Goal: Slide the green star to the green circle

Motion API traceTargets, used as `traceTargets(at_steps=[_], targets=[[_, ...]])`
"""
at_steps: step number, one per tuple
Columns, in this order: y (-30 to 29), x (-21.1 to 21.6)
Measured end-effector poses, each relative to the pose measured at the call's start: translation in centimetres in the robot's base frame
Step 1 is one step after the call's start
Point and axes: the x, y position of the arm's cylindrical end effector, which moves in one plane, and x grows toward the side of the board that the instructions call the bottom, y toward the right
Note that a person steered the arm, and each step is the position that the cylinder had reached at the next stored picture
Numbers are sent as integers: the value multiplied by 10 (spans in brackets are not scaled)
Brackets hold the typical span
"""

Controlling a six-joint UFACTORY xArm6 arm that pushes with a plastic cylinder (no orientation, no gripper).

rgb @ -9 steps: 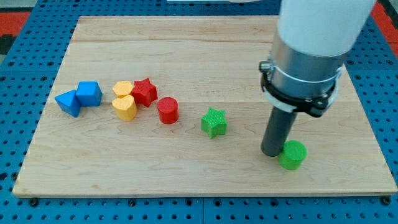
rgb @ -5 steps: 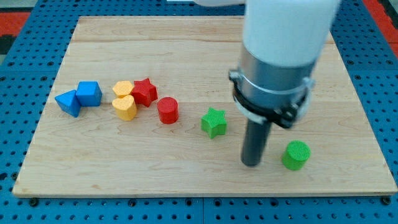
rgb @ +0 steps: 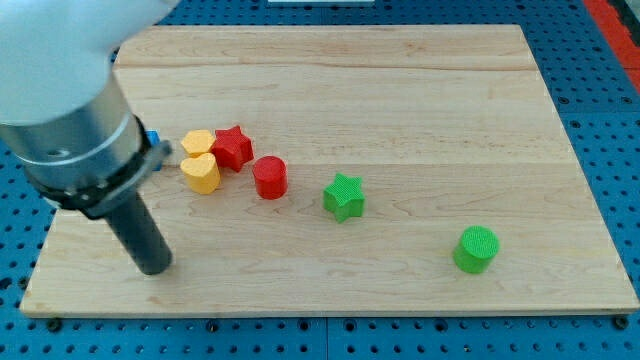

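The green star (rgb: 344,196) sits near the middle of the wooden board (rgb: 420,90), well off to the view's right of my tip (rgb: 153,268), which rests on the wood down by the view's bottom left. The rod is just a plain dark stick with nothing to open or close, and it touches no block. The green circle (rgb: 474,249) lies further to the view's right and lower, apart from the star.

Counting what shows: one green star, one green circle, one red cylinder (rgb: 269,177), one red star (rgb: 233,147), and two yellow blocks (rgb: 200,160) close together, their shape hard to call. A sliver of blue block (rgb: 153,137) peeks out from behind the arm; how many blue ones are hidden I cannot tell.

The star itself is bright green, ribbed on top, points clearly cut, lying flat.
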Motion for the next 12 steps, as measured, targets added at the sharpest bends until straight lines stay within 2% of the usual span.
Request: traceTargets(at_steps=[1, 2, 3, 4, 5, 6, 7, 8, 10, 11, 12], targets=[[9, -21], [80, -27], [115, -68], [185, -72], [215, -73], [214, -78], [213, -113], [234, -66], [250, -41], [277, -42], [186, -68]])
